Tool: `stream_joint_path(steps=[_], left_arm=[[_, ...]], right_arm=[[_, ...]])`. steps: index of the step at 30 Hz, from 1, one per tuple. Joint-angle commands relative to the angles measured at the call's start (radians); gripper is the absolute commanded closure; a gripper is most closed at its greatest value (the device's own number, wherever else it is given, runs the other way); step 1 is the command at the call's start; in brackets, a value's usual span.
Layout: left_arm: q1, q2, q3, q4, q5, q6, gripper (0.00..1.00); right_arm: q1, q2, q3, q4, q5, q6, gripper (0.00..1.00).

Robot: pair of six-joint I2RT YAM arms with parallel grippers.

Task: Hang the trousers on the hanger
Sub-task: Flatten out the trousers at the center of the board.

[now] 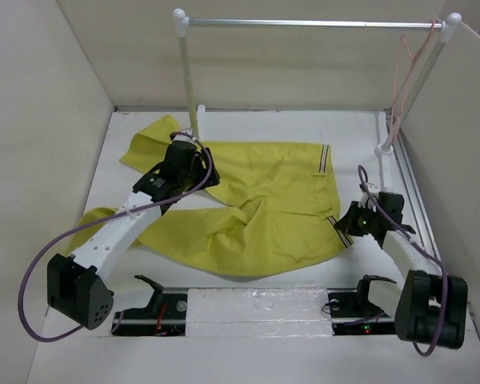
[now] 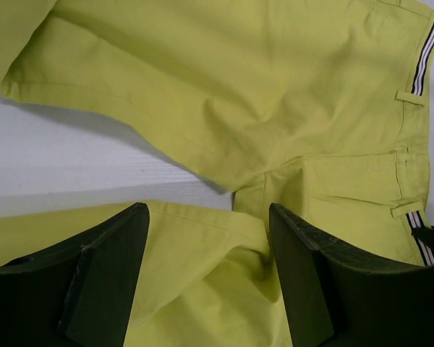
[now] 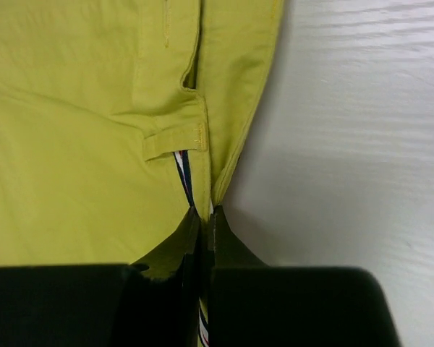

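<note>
White arms (image 1: 112, 236), black joints, purple cables (image 1: 22, 296).

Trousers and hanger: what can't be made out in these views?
Hanger: too thin and pale in top external to trace its hook on the rail.
Trousers: near leg partly hidden under the left arm.
Right tool: in right wrist view, its own fingers hide how deep the waistband sits.

The trousers (image 1: 264, 200) lie spread on the table (image 1: 248, 128), waistband (image 1: 323, 160) to the right, legs trailing left. Behind them stands the rack (image 1: 188, 80), the hanger (image 1: 400, 88) hung at its right end. The left gripper (image 2: 208, 217) hovers over the legs, jaws apart; the right gripper (image 3: 206, 217) pinches the waistband's near corner
</note>
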Motion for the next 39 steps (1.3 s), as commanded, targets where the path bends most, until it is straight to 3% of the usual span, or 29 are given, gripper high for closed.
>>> stream_joint_path(steps=[1, 6, 10, 12, 16, 17, 19, 20, 23, 25, 28, 29, 30, 31, 33, 34, 35, 38, 39], left_arm=[[0.002, -0.029, -0.021, 0.033, 0.023, 0.041, 0.36], [0.002, -0.027, -0.044, 0.025, 0.047, 0.048, 0.35], [0.002, -0.038, -0.047, 0.016, 0.061, 0.036, 0.35], [0.002, -0.043, -0.050, 0.011, 0.061, 0.028, 0.35], [0.002, -0.043, -0.065, 0.001, 0.032, 0.007, 0.31], [0.002, -0.043, -0.064, -0.001, 0.020, -0.008, 0.30], [0.002, -0.041, -0.059, -0.003, -0.037, -0.024, 0.26], [0.002, -0.038, -0.056, -0.004, -0.060, -0.033, 0.26], [0.050, -0.031, -0.045, -0.024, -0.156, -0.080, 0.25], [0.126, -0.037, -0.057, -0.032, -0.196, -0.123, 0.24], [0.268, -0.038, -0.100, -0.021, -0.163, -0.194, 0.24], [0.309, -0.040, -0.119, -0.012, -0.151, -0.211, 0.24], [0.352, -0.050, -0.163, 0.006, -0.131, -0.232, 0.24], [0.439, -0.052, -0.185, 0.048, -0.076, -0.249, 0.24], [0.510, -0.031, -0.208, 0.100, -0.013, -0.261, 0.24], [0.524, -0.014, -0.194, 0.120, -0.028, -0.266, 0.23], [0.524, 0.006, -0.174, 0.114, -0.048, -0.280, 0.23], [0.524, 0.097, -0.108, 0.155, -0.039, -0.315, 0.22], [0.524, 0.155, -0.075, 0.174, 0.001, -0.342, 0.22]], right_arm=[[-0.051, -0.128, 0.082, -0.158, 0.141, 0.020, 1.00], [-0.188, -0.245, 0.340, -0.439, 0.457, -0.077, 1.00], [-0.355, -0.263, 0.464, -0.506, 0.616, -0.128, 1.00], [-0.383, -0.273, 0.510, -0.523, 0.745, -0.123, 1.00], [-0.422, -0.254, 0.488, -0.518, 0.792, -0.097, 0.98], [-0.423, -0.254, 0.465, -0.510, 0.762, -0.098, 0.78], [-0.423, -0.231, 0.384, -0.497, 0.648, -0.108, 0.52], [-0.423, -0.221, 0.362, -0.494, 0.615, -0.118, 0.32], [-0.413, -0.199, 0.381, -0.524, 0.517, -0.143, 0.29], [-0.346, -0.240, 0.411, -0.512, 0.472, -0.140, 0.30], [-0.207, -0.312, 0.460, -0.466, 0.369, -0.141, 0.71], [-0.159, -0.311, 0.454, -0.437, 0.313, -0.141, 1.00], [-0.103, -0.305, 0.434, -0.382, 0.235, -0.132, 1.00], [0.050, -0.299, 0.414, -0.330, 0.202, -0.111, 1.00], [0.221, -0.241, 0.376, -0.221, 0.165, -0.106, 1.00], [0.308, -0.207, 0.380, -0.211, 0.186, -0.115, 1.00], [0.484, -0.166, 0.391, -0.210, 0.218, -0.129, 0.97], [0.764, 0.006, 0.490, -0.260, 0.379, -0.183, 0.83], [0.804, 0.040, 0.510, -0.256, 0.407, -0.195, 0.79]])
